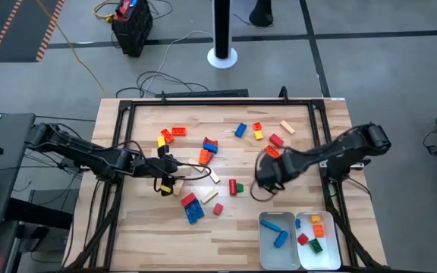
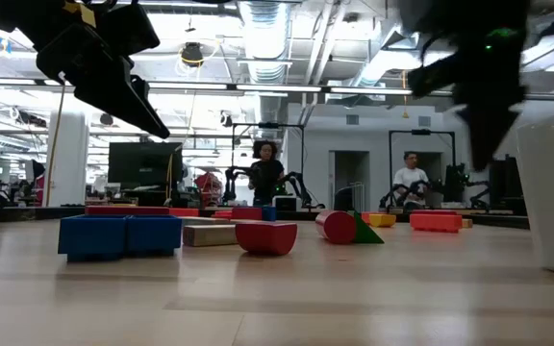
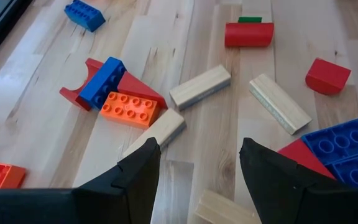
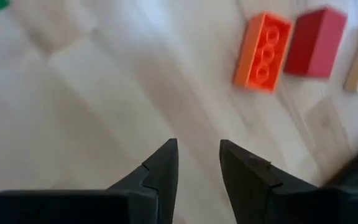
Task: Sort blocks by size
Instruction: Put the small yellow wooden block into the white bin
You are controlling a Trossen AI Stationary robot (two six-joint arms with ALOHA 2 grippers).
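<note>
Blocks of several colours lie scattered over the wooden table (image 1: 150,227). My left gripper (image 3: 197,165) hangs open above the left middle of the table (image 1: 169,180), over tan blocks (image 3: 199,87). A blue block resting on a red one (image 3: 107,81) and an orange block (image 3: 129,109) lie just beyond. My right gripper (image 4: 197,162) is open over bare wood at the right middle (image 1: 265,173). Nothing is between its fingers. An orange block (image 4: 263,53) and a red block (image 4: 316,40) lie ahead of it.
Two white trays stand at the near right edge. The left one (image 1: 266,243) holds blue blocks, the right one (image 1: 326,258) holds small red, orange and green ones. A black frame (image 1: 203,98) runs round the table. People show in the room beyond (image 2: 265,173).
</note>
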